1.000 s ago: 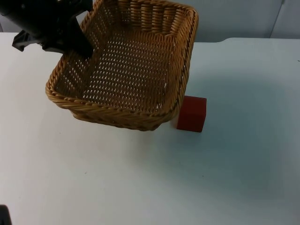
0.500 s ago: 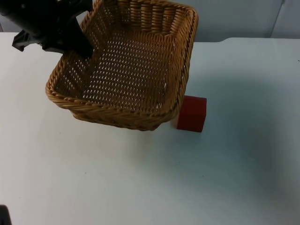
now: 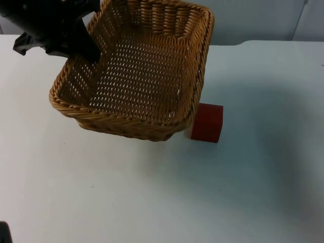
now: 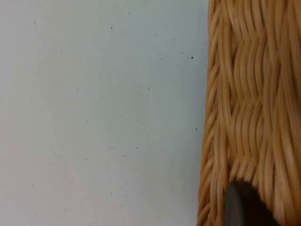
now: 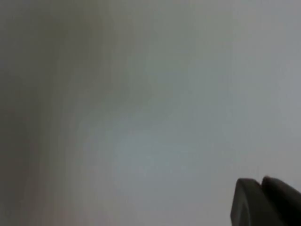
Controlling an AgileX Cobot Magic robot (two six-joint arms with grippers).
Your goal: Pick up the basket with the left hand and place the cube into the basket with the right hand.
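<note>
Wicker basket [image 3: 136,71] hangs tilted from the left gripper [image 3: 86,48], clamped on its rim; red cube [image 3: 207,122] rests beyond the basket's far side on the white table [image 3: 243,177]. Right gripper's fingers: cannot tell.

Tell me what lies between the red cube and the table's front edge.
Nothing: in the top view, the stretch of white table from the red cube forward to the picture's lower edge is bare.

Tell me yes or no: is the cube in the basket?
No, the cube sits on the table beside the basket.
</note>
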